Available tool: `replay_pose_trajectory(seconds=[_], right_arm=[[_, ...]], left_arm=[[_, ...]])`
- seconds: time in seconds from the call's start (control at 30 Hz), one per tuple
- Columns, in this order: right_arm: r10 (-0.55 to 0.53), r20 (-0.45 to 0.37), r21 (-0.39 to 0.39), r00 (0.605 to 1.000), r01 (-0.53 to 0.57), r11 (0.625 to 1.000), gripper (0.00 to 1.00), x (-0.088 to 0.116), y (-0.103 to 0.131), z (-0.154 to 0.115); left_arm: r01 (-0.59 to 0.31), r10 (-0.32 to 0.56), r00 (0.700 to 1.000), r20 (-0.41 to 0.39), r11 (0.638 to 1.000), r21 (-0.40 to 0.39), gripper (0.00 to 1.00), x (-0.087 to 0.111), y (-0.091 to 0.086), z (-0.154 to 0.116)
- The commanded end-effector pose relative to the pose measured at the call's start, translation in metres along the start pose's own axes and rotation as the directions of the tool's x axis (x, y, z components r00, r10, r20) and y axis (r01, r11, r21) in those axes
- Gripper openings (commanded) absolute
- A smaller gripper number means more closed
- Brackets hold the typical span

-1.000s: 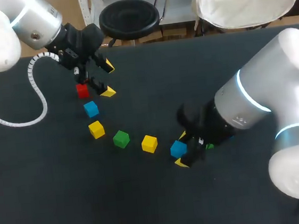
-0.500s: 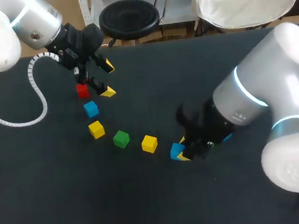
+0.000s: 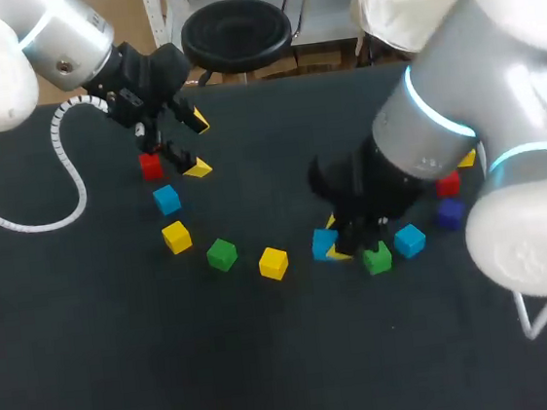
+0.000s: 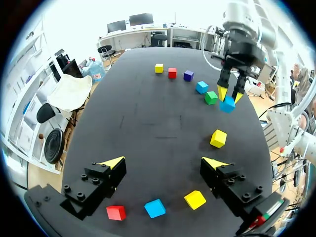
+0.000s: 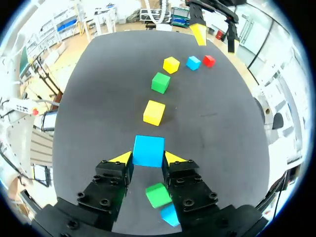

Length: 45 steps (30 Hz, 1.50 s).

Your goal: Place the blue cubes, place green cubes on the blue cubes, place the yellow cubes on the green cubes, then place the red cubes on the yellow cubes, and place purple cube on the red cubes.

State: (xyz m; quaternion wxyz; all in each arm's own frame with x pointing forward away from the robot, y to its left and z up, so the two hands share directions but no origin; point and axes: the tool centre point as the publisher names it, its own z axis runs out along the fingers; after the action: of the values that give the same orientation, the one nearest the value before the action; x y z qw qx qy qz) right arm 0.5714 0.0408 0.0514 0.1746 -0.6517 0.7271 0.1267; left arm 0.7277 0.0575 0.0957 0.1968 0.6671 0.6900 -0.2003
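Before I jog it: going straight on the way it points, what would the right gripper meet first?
Probably the nearest yellow cube, straight ahead of the right gripper and the blue cube it holds; depth is unclear, so it might reach bare table first.

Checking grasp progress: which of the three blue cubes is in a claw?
The blue cube gripped by the right claw; the other two lie free.

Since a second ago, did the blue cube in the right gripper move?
Yes. In the head view the blue cube, held in the right gripper, has gone from below the level of the still yellow cube to just above it.
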Motion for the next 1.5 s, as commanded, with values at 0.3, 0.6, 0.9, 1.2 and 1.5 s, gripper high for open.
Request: replay_pose_trajectory(seconds=[0.3, 0.6, 0.9, 1.2, 1.5], right_arm=[[-0.057, -0.007, -0.011, 0.998, 0.056, 0.998, 0.0, -0.007, -0.019, -0.021], [-0.057, -0.007, -0.011, 0.998, 0.056, 0.998, 0.0, -0.007, -0.019, -0.021], [-0.057, -0.007, -0.011, 0.998, 0.056, 0.998, 0.0, -0.007, -0.019, -0.021], [-0.138, 0.079, -0.04, 0.987, 0.141, 0.989, 0.0, -0.011, -0.057, -0.012], [-0.078, 0.034, -0.143, 0.996, 0.082, 0.986, 0.0, -0.019, -0.072, -0.002]], left_arm=[[-0.001, 0.001, 1.0, 0.0, 1.0, -0.001, 1.0, 0.0, 0.0, 0.0], [-0.001, 0.001, 1.0, 0.0, 1.0, -0.001, 1.0, 0.0, 0.0, 0.0], [-0.001, 0.001, 1.0, 0.0, 1.0, -0.001, 1.0, 0.0, 0.0, 0.0], [-0.001, 0.001, 1.0, 0.0, 1.0, -0.001, 1.0, 0.0, 0.0, 0.0], [-0.001, 0.001, 1.0, 0.0, 1.0, -0.001, 1.0, 0.0, 0.0, 0.0]])
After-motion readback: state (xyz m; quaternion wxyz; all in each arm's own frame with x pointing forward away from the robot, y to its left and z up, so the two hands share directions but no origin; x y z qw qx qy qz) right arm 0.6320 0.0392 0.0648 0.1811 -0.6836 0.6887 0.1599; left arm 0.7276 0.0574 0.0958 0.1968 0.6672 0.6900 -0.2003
